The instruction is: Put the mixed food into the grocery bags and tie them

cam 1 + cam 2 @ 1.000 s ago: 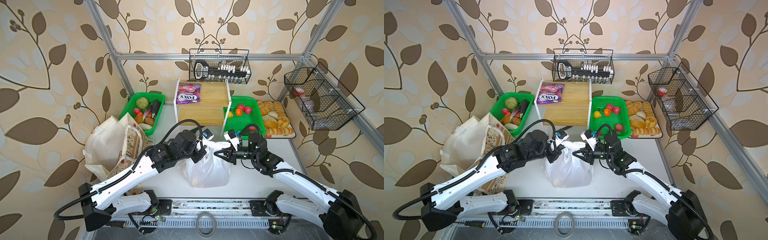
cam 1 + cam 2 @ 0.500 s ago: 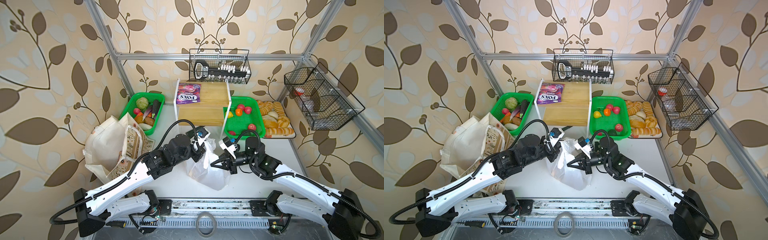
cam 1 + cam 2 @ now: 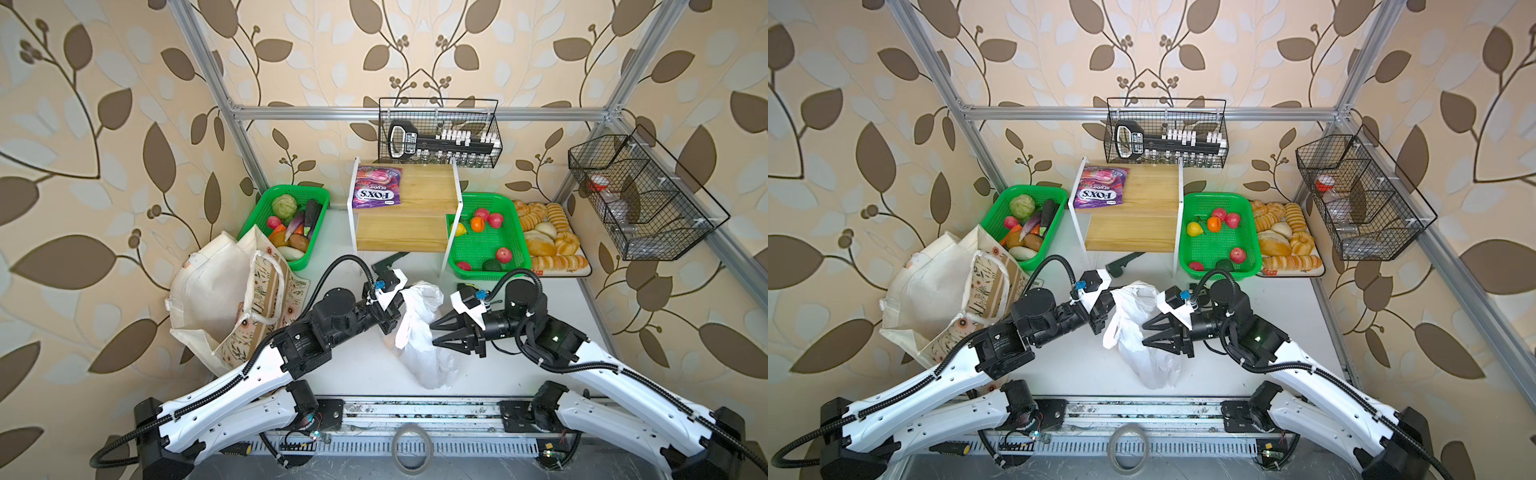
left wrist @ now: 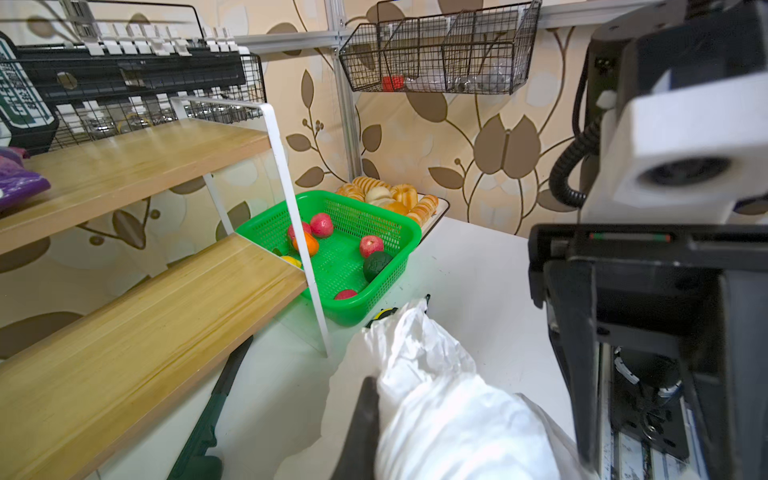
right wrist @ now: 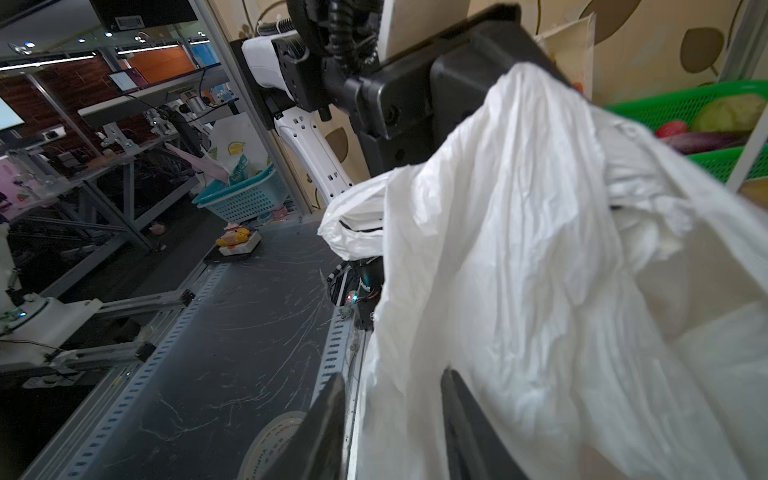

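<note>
The left gripper point(image 3: 390, 318) was clamped shut on the top of the white plastic bag point(image 3: 419, 340), which slumped on the surface point(image 3: 365, 374). The right gripper point(image 3: 432, 334), partly open and empty, had its tips at the bag's side. Tying seemed underway, so the right gripper would next need to pinch a free handle; the bag's contents were hidden.
</note>
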Robot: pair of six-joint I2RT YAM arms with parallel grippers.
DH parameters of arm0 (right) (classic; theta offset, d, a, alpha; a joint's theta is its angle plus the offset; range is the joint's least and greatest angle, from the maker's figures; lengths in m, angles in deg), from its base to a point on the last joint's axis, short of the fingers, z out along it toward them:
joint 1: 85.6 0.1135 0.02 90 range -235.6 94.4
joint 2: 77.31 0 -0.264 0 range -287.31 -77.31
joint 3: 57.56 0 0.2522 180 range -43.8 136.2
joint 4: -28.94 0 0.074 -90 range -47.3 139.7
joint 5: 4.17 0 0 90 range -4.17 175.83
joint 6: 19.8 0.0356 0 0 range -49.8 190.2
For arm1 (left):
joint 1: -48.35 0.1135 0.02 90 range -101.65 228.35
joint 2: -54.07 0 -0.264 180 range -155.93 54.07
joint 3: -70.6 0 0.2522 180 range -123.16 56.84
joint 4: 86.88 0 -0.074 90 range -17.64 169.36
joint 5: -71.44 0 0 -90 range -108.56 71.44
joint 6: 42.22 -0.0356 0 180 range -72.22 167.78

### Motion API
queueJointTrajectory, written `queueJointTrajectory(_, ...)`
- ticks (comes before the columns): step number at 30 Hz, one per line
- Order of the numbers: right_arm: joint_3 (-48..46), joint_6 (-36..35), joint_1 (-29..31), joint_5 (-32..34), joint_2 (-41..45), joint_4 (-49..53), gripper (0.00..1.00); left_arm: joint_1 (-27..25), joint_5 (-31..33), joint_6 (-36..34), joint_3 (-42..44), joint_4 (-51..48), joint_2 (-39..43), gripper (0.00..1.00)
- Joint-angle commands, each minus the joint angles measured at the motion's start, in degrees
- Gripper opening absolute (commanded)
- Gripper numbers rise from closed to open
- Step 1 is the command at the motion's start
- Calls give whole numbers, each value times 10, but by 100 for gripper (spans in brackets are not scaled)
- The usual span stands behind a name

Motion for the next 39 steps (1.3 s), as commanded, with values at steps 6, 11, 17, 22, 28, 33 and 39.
queueJointTrajectory(6,15,-18,-45,184,75,-27,29,-2,-56,-18,5,75,12,0)
queueJointTrajectory(11,39,12,-20,170,12,-56,13,-2,-59,-5,6,83,5,0)
queueJointTrajectory(17,32,14,42,199,-54,-93,5,-2,-56,33,2,96,-9,0)
queueJointTrajectory(22,15,26,70,181,-74,-118,4,-2,-35,62,13,121,-13,0)
queueJointTrajectory(28,7,37,75,223,-70,-125,10,-2,-51,75,18,136,-20,0)
queueJointTrajectory(33,-7,50,57,235,-53,-130,11,-2,-50,84,18,137,-17,0)
queueJointTrajectory(39,-20,55,45,258,-43,-111,19,-2,-53,90,22,137,-11,0)
